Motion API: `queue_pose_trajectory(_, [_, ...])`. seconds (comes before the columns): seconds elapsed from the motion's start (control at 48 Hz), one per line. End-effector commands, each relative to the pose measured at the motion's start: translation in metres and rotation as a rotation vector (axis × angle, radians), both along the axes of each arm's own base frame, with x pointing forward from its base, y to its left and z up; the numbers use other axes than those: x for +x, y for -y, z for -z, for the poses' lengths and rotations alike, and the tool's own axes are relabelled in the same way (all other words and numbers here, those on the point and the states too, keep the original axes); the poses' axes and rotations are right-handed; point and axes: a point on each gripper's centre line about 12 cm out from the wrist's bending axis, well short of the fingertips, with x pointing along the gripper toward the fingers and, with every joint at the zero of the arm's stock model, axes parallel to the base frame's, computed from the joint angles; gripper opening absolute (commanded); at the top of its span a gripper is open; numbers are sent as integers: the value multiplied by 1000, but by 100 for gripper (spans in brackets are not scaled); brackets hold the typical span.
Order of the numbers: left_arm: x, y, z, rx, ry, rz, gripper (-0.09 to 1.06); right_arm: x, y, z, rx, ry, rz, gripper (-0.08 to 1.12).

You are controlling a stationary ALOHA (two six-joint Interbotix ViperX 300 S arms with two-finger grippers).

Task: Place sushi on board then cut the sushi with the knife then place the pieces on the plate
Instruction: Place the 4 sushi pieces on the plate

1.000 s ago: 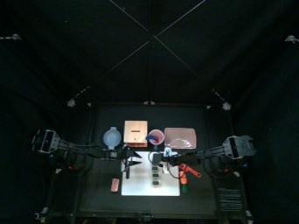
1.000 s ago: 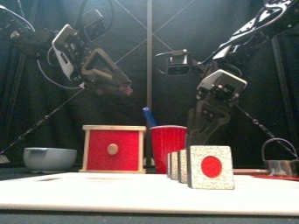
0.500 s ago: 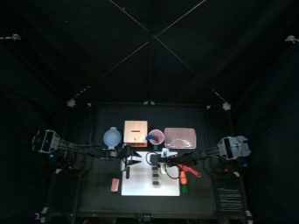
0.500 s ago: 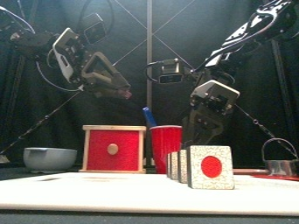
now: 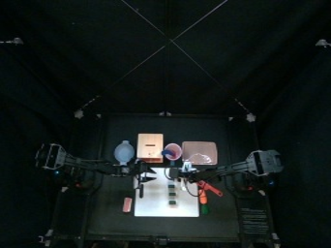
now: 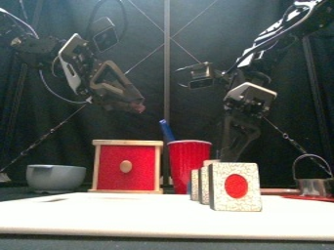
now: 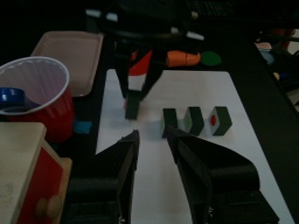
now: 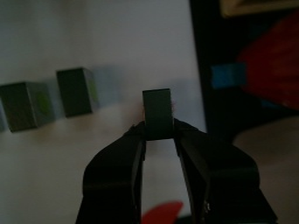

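Observation:
The white cutting board (image 5: 188, 205) lies at the table's front middle. Three dark green sushi pieces (image 7: 193, 121) stand on it in a row; from the front the nearest piece (image 6: 236, 187) shows a red centre. My right gripper (image 8: 159, 128) is shut on another dark sushi piece (image 8: 158, 103) and holds it just over the board's back part (image 7: 132, 105). My left gripper (image 7: 152, 136) hangs open above the board's left side, with nothing between its jaws. The red cup (image 6: 188, 164) holding the blue knife (image 6: 166, 128) stands behind the board. The pink tray (image 5: 199, 152) is at the back right.
The wooden box with its red drawer front (image 6: 127, 166) stands left of the cup, and the blue-grey bowl (image 6: 55, 177) is farther left. An orange toy (image 5: 207, 189) lies right of the board, a small red toy (image 5: 127, 203) left of it. The metal cutter (image 6: 311, 176) is far right.
My right gripper dipped leftward half a second ago and has come back up to the right, now shut on the piece. The left gripper sank slightly.

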Motion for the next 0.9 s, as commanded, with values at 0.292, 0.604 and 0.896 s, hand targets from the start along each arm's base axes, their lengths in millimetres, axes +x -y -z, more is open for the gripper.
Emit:
queue_pose_trajectory(0.292, [2, -3, -4, -2, 17, -10, 73, -54, 62, -40, -30, 19, 234, 56])
queue_pose_trajectory(0.604, [0, -3, -3, -5, 11, -12, 73, -65, 113, -18, 64, 147, 402, 57])
queue_pose_trajectory(0.896, [0, -3, -2, -4, 8, -12, 73, -82, 133, 7, 131, 181, 514, 68])
